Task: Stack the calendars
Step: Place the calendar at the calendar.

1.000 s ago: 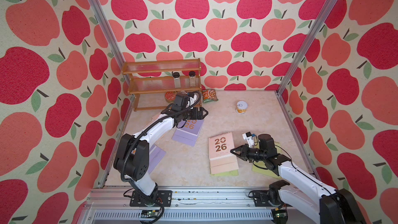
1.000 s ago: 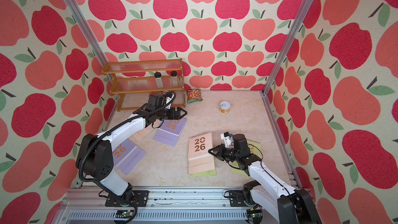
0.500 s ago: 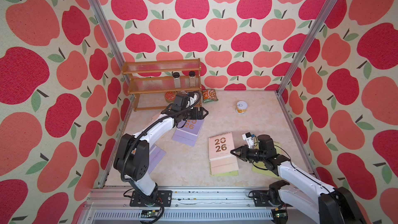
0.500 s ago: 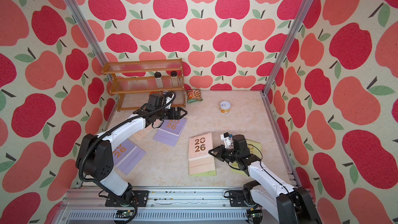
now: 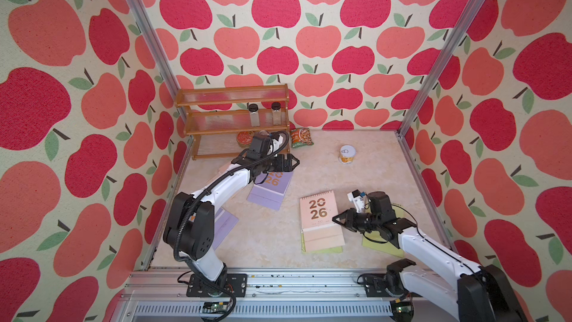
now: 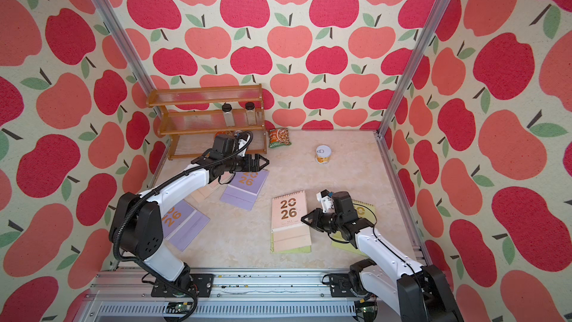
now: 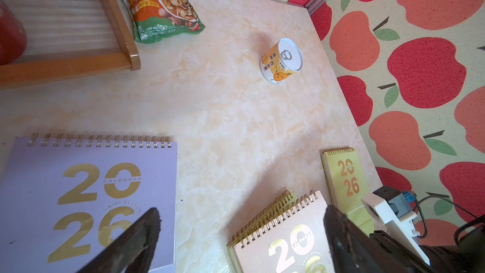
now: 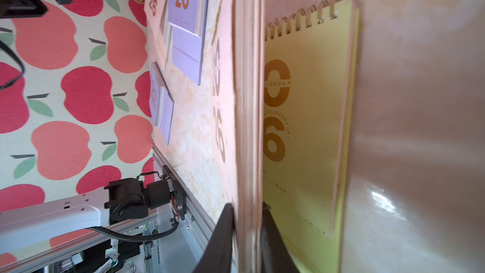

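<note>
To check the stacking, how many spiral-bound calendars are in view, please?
6: lilac calendars below the left fingers and by that arm's base; pink calendars partly under that arm and atop the centre yellow-green calendar; another yellow-green under the right arm.

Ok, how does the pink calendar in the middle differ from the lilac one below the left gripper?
Colour aside, the pink calendar rests on a yellow-green calendar, its edge between the right gripper's jaws. The lilac calendar is ungripped, with the open left gripper above it. The pink calendar sits nearly square in both top views, while the lilac calendar is skewed. Both are spiral-bound, with gold 2026 facing up.
</note>
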You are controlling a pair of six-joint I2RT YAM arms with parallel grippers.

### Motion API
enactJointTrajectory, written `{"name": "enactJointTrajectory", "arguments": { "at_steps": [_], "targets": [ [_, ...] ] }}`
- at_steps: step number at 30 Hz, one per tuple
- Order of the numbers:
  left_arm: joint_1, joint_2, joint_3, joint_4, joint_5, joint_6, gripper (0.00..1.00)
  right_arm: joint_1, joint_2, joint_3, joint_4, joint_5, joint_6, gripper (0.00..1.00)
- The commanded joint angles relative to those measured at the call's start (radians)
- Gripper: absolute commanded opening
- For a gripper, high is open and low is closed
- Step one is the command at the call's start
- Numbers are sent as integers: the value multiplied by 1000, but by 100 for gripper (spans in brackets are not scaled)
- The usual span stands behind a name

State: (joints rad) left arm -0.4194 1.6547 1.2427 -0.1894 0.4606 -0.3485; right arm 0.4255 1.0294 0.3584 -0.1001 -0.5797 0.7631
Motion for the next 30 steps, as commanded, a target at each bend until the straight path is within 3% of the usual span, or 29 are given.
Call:
{"name": "enactJointTrajectory", "arguments": {
  "at_steps": [1, 12, 19, 30],
  "targets": [
    [1, -11, 1, -9, 15, 7, 95, 2, 18, 26, -156, 111, -50, 22],
    [1, -12, -5, -18, 15, 8, 95, 3, 74, 94, -227, 190, -104, 30],
    [1, -18, -5, -28, 11, 17, 95, 4, 128, 129, -219, 195, -117, 43],
    [1, -16, -19, -24, 13, 17, 95, 37, 161, 159, -214, 201, -120, 44]
  ]
}}
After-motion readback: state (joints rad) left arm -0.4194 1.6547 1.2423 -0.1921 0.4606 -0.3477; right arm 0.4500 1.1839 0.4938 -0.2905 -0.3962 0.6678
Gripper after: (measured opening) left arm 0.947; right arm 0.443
